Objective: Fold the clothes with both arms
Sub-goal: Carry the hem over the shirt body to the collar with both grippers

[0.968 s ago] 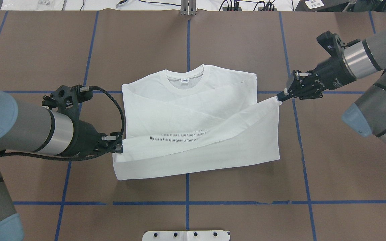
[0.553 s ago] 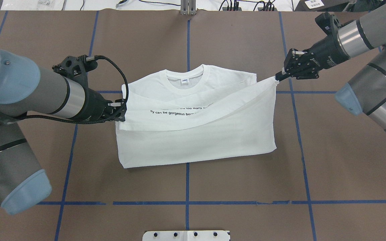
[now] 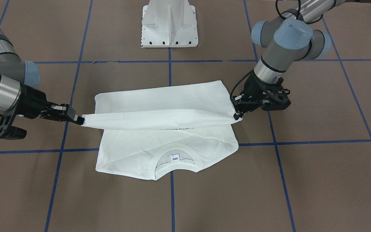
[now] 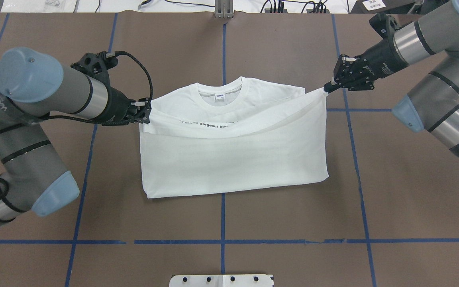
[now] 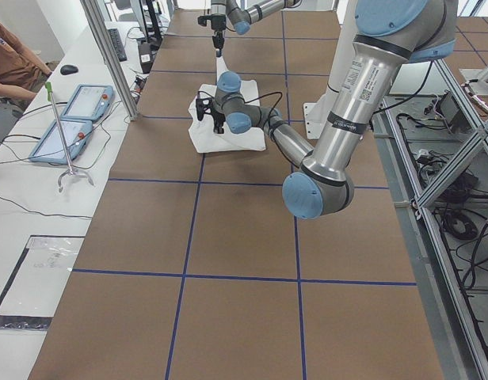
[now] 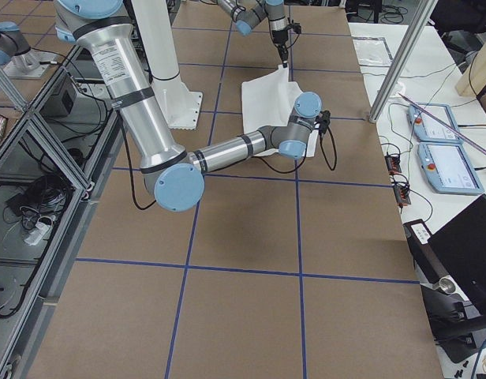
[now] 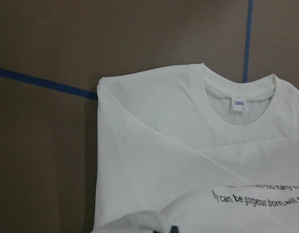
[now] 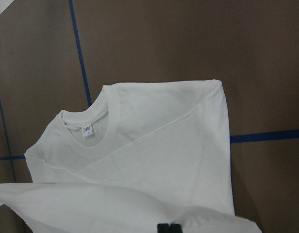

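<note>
1. The white shirt (image 4: 233,159) lies at the middle of the brown table (image 4: 293,223), with its collar (image 4: 219,89) on the side away from the robot.
2. Its lifted hem hangs closer to the collar than 1 second ago.
3. Barely 1 line of black text (image 4: 203,124) shows, against 2 before.
4. The left gripper (image 4: 145,115) pinches the hem's left corner and the right gripper (image 4: 327,88) its right corner. Both have moved forward.

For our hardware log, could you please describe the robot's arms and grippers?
Left arm and right arm: grey tubes, silver wrist bands, pale-blue joint caps. Left gripper and right gripper: black, two-fingered; a black cable loops at the left wrist.
</note>
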`<state>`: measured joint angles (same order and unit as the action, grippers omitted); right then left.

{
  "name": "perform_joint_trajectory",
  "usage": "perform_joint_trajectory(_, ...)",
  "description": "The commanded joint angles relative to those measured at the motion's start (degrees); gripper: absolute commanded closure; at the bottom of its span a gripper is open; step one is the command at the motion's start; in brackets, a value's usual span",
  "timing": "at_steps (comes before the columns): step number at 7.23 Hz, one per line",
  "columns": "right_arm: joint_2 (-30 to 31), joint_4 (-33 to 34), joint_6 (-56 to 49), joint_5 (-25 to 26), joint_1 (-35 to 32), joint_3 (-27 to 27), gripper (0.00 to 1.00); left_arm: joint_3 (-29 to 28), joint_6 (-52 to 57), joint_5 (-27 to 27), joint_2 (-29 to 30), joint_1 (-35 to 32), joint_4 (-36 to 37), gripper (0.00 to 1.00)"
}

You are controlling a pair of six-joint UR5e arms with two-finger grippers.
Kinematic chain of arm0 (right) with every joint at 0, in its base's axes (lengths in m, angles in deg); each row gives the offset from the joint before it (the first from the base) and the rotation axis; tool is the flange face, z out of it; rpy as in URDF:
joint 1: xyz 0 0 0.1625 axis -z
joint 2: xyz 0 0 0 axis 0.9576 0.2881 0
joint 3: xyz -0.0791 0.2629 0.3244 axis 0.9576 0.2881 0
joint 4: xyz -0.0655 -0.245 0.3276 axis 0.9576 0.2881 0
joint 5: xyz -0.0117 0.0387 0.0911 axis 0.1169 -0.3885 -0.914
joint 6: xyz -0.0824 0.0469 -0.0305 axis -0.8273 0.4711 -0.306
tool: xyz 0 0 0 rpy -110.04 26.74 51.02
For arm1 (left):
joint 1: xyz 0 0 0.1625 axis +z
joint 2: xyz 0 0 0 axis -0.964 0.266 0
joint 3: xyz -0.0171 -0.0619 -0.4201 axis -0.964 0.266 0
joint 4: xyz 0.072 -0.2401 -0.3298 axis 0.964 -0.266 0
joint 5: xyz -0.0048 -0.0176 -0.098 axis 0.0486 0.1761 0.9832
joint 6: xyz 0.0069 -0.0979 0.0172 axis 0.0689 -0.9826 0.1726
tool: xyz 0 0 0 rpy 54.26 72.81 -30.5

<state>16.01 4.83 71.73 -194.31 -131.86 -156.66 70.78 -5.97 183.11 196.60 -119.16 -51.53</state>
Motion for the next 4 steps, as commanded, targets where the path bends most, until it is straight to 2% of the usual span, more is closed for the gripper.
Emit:
perform_joint_trajectory(1, -0.55, 0.26, -0.02, 3.63, 0.94, 1.22, 1.0, -5.21, 2.19, -0.01, 0.99, -1.46, -2.96, 1.0)
perform_joint_trajectory(2, -2.39, 0.09, -0.02, 4.96, 1.21, 3.5, 1.0, -5.21, 2.19, -0.01, 1.6, -1.47, -2.97, 1.0)
perform_joint_trajectory(4, -3.28, 0.08, 0.5, 5.15, 1.21, 4.74, 1.0, -5.21, 2.02, -0.01, 2.39, -1.38, -2.97, 1.0)
